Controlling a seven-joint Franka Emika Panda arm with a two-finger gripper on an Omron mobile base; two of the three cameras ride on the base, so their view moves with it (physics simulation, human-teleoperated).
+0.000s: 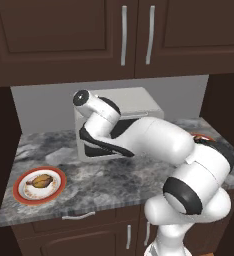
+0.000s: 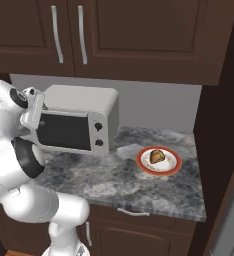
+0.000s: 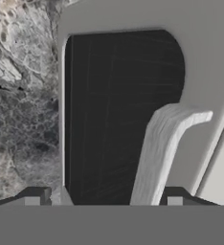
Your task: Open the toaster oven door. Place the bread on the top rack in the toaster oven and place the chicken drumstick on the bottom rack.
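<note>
right base view. the toaster oven (image 2: 79, 122) stands on the grey marbled counter (image 2: 139, 185) against the grey wall, under dark wood cabinets (image 2: 114, 35) with 2 pale bar handles. its door (image 2: 64, 131), with a black glass window, looks shut or nearly so; 2 dark knobs (image 2: 98, 134) sit on the panel to the right. the white arm's hand (image 2: 33, 111) is at the door's upper left corner; its fingers cannot be made out. right of the oven, apart from it, a red-rimmed plate (image 2: 159, 161) holds a piece of bread (image 2: 156, 156).
</note>
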